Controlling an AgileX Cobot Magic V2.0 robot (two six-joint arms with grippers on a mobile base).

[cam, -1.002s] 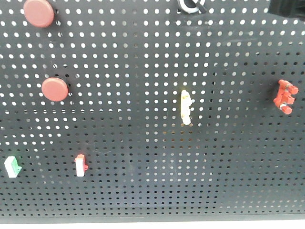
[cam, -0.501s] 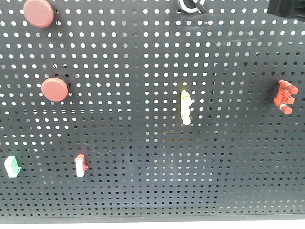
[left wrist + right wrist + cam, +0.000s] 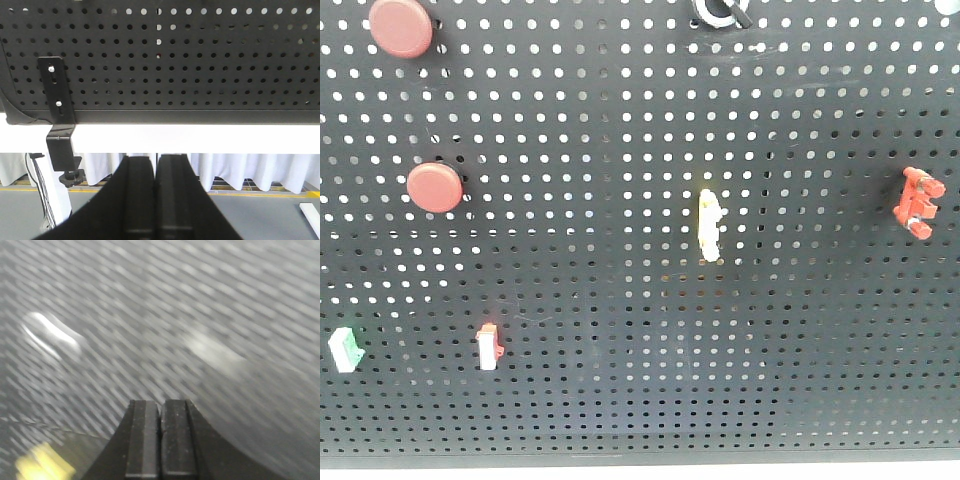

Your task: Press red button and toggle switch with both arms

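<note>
On the black pegboard [image 3: 620,120] in the front view sit two round red buttons, one at the top left [image 3: 402,27] and one lower [image 3: 435,187]. The toggle switch [image 3: 720,12], a silvery ring with a black lever, is cut by the top edge. Neither gripper shows in that view. In the left wrist view my left gripper [image 3: 156,160] is shut and empty, below the pegboard's [image 3: 200,75] lower edge. The right wrist view is smeared by motion. My right gripper [image 3: 161,402] is shut there, with nothing held, in front of blurred perforated panel.
Also on the board are a narrow yellow-white switch [image 3: 710,225], a red clip [image 3: 918,202] at the right, a green-white switch [image 3: 345,348] and a red-white switch [image 3: 488,346]. A black bracket [image 3: 57,90] and clamp [image 3: 61,150] hold the board's lower left corner.
The black shape at the front view's top right corner has left the picture. Nothing on the board has moved.
</note>
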